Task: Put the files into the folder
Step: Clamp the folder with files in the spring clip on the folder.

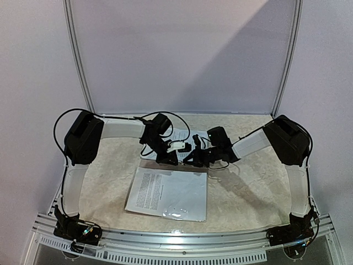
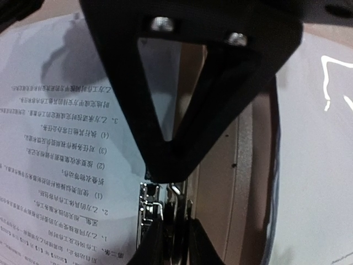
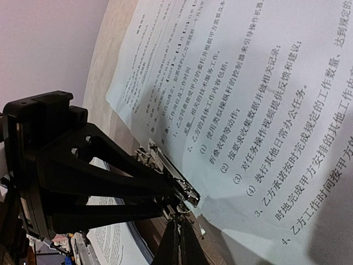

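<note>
- Pale lilac walls (image 1: 182, 55) close in a beige mottled table (image 1: 242, 187), with two black-and-white arms bolted at its near edge.
- Files: two white printed sheets can be counted from above.
- One sheet (image 1: 168, 193) lies flat on the near side of the metal clip (image 3: 171, 174), apart from it and towards the arm bases.
- The other sheet (image 1: 185, 135) lies at the clip, partly hidden under both tools. The right wrist view shows its lines of small black text running right up to the clip.
- Whether more sheets are stacked under either one cannot be told.
- Folder (image 2: 220, 182): one. A tan-brown strip of it shows, just beside the clip, with white paper on both sides, and its clear, shiny cover shows over the near sheet.
- Metal clip: one, shiny, on the folder between the two papers.
- Tools: two, and both meet at the clip.
- Left tool (image 2: 175, 223): the jaws are narrow and the tips reach the clip's metal parts. Whether they actually pinch it cannot be told.
- Right tool (image 3: 179, 226): the fingers are pressed fully together and hold nothing. Its tip is just beside the end of the clip, directly opposite the left tool.
</note>
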Controlling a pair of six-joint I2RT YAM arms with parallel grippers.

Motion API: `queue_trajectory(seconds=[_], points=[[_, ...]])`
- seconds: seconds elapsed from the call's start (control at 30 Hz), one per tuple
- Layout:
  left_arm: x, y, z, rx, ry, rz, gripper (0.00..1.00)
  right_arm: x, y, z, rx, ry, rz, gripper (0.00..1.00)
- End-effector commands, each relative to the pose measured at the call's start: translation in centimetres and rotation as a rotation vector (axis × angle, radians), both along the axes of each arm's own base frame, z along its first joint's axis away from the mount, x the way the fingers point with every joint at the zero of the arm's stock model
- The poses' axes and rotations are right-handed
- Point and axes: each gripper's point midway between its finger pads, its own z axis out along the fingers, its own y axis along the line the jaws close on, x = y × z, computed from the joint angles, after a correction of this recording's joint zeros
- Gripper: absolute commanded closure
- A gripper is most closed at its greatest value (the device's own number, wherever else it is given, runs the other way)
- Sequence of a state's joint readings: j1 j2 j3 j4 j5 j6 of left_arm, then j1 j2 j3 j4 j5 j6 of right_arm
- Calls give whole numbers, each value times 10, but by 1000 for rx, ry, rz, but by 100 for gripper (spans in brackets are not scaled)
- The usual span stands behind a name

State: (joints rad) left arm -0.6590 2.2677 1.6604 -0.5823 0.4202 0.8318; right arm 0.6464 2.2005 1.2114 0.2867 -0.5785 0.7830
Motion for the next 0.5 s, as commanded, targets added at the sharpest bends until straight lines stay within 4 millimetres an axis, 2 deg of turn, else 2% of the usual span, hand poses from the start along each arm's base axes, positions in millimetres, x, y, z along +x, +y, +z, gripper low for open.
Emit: queue_trajectory(seconds=[0.0, 0.23, 0.4, 0.47], points=[[-15, 4, -21, 41, 63, -20, 88, -68, -73, -126, -390, 331, -50, 99], [-47, 4, -32, 86, 143, -71, 100, -82, -49, -104, -261, 386, 57, 97], [-64, 8, -32, 99, 193, -57, 100, -84, -36, -73, -159, 353, 92, 94], [-71, 10, -33, 111, 212, -47, 100, -87, -32, -68, -142, 361, 100, 94]])
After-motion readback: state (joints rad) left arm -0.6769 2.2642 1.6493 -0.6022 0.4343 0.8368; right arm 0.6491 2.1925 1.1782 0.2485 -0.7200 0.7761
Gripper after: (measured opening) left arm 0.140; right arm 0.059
